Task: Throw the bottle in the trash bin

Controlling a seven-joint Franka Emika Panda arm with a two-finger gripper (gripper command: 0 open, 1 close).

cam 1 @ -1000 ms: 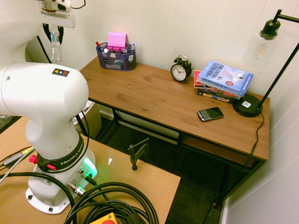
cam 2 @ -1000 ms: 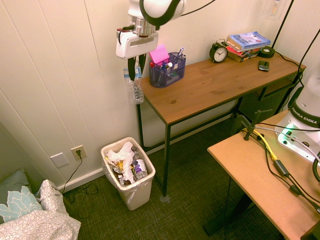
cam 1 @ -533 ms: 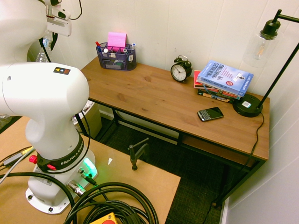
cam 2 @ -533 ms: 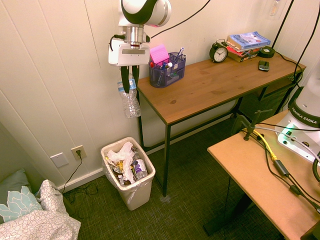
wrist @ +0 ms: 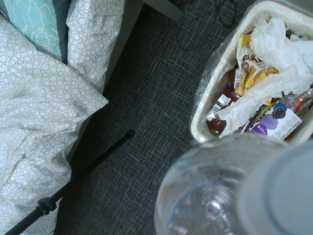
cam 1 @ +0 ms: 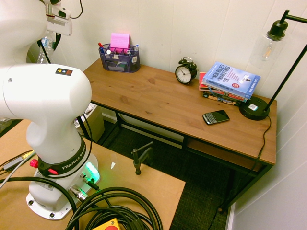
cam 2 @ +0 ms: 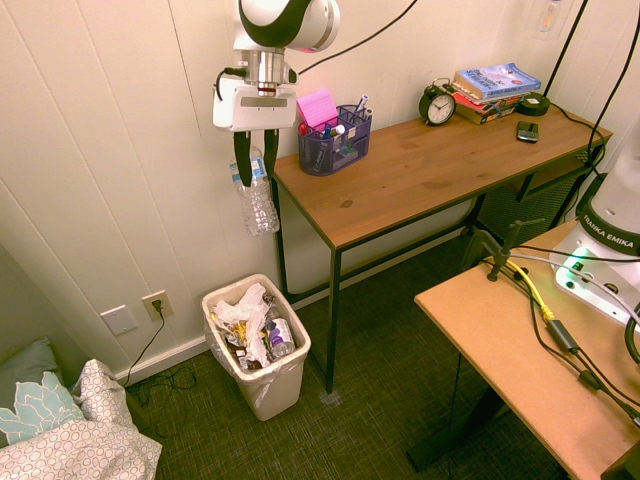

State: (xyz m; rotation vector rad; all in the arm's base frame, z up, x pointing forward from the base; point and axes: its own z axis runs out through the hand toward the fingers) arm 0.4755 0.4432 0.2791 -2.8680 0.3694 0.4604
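Pincer (cam 2: 253,160) jaws seemingly parted.

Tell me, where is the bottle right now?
In the second exterior view the bottle hangs at the end effector, in the air beside the desk's left end, near the wall, above the bin.

Two high exterior views face the desk (cam 1: 192,105) from opposite ends; wrist view looks floorward.

On my wooden desk (cam 1: 158,98) I see a pen organiser (cam 1: 119,57), alarm clock (cam 1: 185,72), stacked books (cam 1: 229,82), phone (cam 1: 216,117) and lamp (cam 1: 261,103).
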